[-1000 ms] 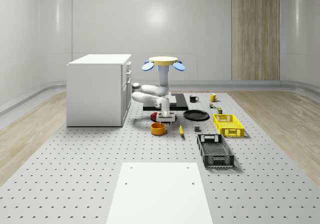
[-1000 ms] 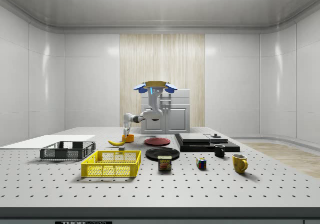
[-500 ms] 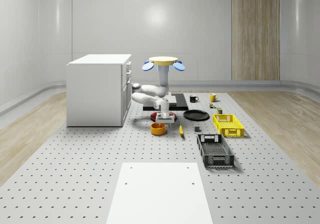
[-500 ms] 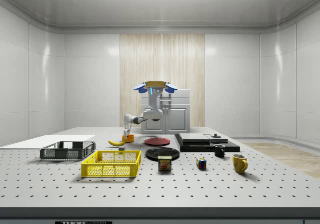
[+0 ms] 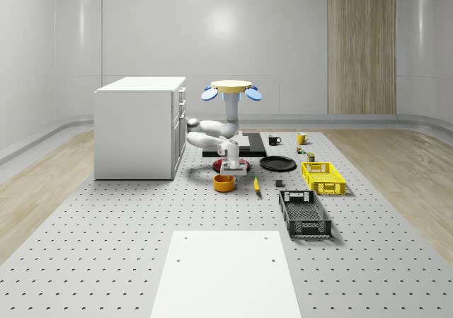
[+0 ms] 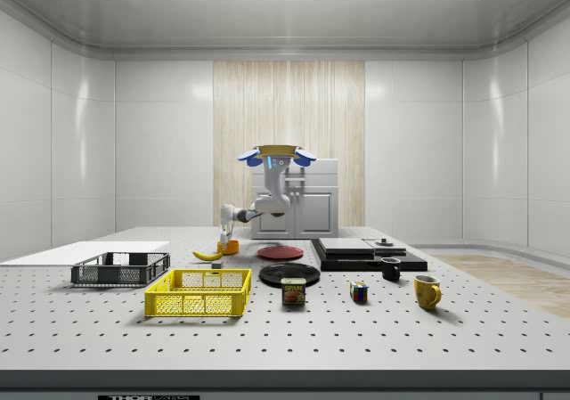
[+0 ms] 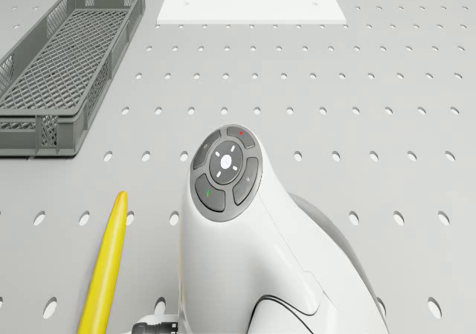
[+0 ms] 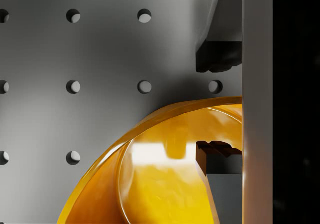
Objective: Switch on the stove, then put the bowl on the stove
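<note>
Up close, our wrist view shows what the wide views cannot: one fingertip (image 8: 216,156) sits inside the orange bowl (image 8: 165,184) and the other outside its rim, so the pincer (image 8: 217,104) stands open astride the wall, gripping nothing. From the whole-scene view we see our drone (image 5: 231,88) hovering over the table (image 5: 141,219) beside the cabinet (image 5: 138,127), near the stove (image 5: 251,144), arm bent down to the bowl (image 5: 224,183) in front of the red plate (image 5: 239,165). Our drone view adds the banana (image 7: 104,267) by the wrist. Since half a second ago, the pincer has eased slightly lower onto the bowl.
</note>
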### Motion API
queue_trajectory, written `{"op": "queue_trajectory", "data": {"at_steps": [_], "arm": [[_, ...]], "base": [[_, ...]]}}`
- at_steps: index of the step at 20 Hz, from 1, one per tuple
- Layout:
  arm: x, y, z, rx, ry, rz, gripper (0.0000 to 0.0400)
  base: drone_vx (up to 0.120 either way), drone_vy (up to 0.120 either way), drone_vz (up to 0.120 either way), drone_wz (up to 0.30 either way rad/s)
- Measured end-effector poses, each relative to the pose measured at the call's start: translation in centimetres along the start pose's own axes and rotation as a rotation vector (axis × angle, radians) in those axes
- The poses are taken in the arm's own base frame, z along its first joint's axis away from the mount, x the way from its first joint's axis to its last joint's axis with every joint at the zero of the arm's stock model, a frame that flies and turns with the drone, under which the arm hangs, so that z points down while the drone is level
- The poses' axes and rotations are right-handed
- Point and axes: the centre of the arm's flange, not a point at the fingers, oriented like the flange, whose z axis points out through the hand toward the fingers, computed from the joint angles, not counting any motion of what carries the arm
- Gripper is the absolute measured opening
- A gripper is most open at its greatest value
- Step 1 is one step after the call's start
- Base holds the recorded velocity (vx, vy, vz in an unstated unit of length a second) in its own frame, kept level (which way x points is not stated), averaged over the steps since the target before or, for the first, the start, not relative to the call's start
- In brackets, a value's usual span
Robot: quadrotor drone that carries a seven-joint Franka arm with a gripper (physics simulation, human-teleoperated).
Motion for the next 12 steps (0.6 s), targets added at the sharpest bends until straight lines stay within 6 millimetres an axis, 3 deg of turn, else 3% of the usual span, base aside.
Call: {"op": "queue_trajectory", "data": {"at_steps": [5, 12], "arm": [[0.0, 0.0, 0.03, 0.0, 0.0, 0.0, 0.0121], [0.0, 0.01, -0.36, 0.0, 0.0, 0.0, 0.0104]], "base": [[0.0, 0.0, 0.0, 0.0], [0.0, 0.0, 0.0, 0.0]]}}
